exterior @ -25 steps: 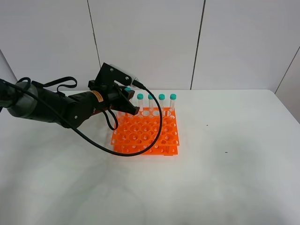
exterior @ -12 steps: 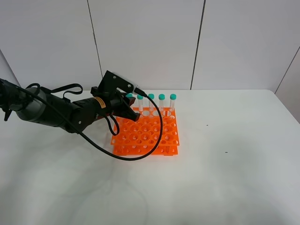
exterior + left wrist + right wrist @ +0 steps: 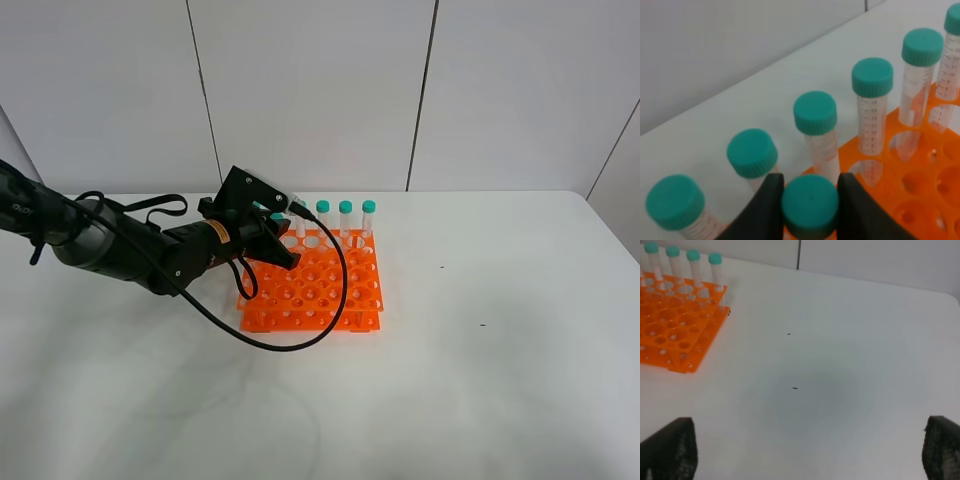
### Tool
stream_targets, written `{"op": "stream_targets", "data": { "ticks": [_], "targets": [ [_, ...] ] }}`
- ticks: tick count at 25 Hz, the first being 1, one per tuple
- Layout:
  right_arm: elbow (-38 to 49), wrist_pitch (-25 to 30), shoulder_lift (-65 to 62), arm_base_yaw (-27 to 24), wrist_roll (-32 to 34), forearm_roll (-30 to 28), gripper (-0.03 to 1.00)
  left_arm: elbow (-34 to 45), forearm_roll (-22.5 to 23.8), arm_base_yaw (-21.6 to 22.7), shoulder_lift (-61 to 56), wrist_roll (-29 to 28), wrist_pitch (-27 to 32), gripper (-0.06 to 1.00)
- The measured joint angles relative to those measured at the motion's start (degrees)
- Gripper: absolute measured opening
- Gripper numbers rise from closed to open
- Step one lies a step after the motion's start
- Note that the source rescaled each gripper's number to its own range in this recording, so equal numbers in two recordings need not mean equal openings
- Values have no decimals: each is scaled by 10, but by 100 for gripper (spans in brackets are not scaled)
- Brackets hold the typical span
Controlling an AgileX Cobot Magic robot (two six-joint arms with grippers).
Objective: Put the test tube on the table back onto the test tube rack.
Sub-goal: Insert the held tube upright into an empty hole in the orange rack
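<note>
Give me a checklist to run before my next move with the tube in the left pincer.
1. Left pincer shut on the test tube at its cap: ok.
2. Held tube down in the test tube rack: ok.
3. Tube tip lined up with a free hole: cannot tell, hidden below the cap.
4. Neighbouring tubes standing upright in the back row: ok.
5. Right pincer open, over the bare table, away from the rack: ok.
</note>
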Motion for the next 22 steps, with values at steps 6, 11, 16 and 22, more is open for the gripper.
{"op": "stream_targets", "data": {
  "ticks": [6, 11, 16, 22],
  "targets": [
    [0, 0, 0, 0, 0, 0, 100, 0, 0, 0, 1, 0, -3, 0],
    [0, 0, 0, 0, 0, 0, 100, 0, 0, 0, 1, -7, -3, 0],
    [0, 0, 0, 0, 0, 0, 100, 0, 0, 1, 1, -46, -2, 0],
    [0, 0, 0, 0, 0, 0, 100, 0, 0, 1, 1, -49, 0, 0]
  ]
}}
